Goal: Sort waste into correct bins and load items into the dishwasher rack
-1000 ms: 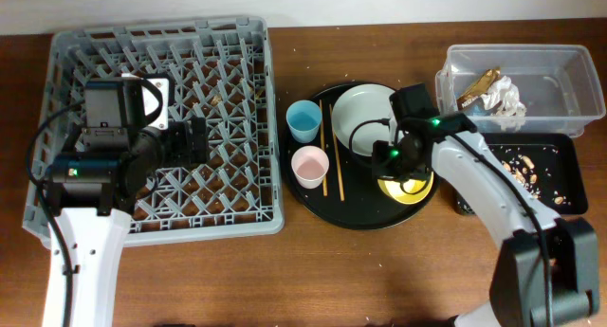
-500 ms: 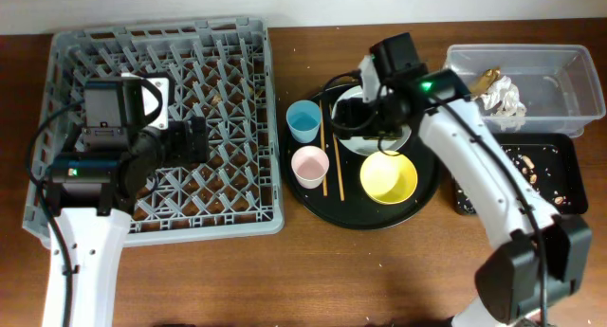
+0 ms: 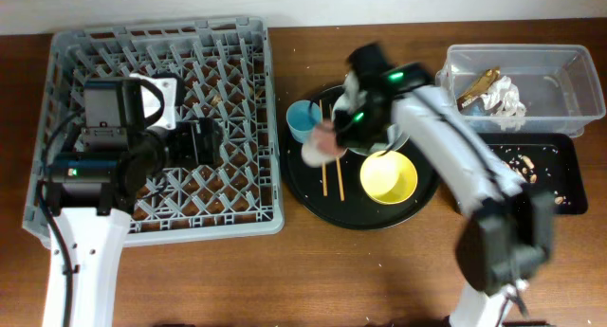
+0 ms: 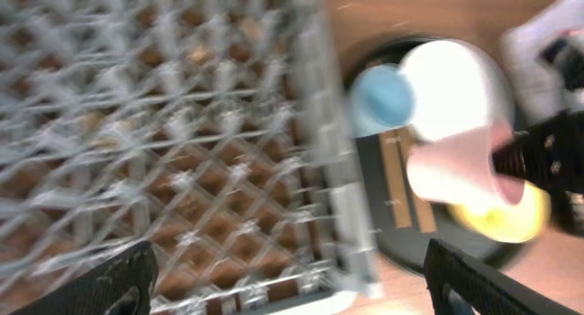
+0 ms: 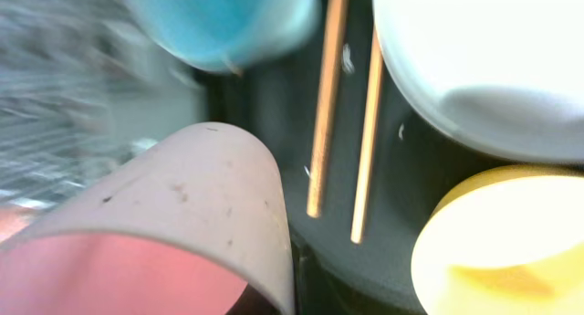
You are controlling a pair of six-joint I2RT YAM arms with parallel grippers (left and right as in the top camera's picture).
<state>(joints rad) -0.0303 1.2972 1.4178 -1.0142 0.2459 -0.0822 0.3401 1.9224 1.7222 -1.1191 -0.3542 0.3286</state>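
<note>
1. Centre frame: the right gripper (image 3: 338, 130) clasps the smooth pale pink cup (image 3: 318, 147), tilted over the round black tray (image 3: 318, 202).
2. The left gripper (image 3: 201, 139) hangs spread-fingered over the latticed grey rack (image 3: 237, 62).

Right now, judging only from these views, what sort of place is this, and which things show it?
Probably a robotics test bench staged as a dish-clearing station: two robot arms reach over a grey dishwasher rack, a round black tray of dishes and a clear tub of waste.
</note>
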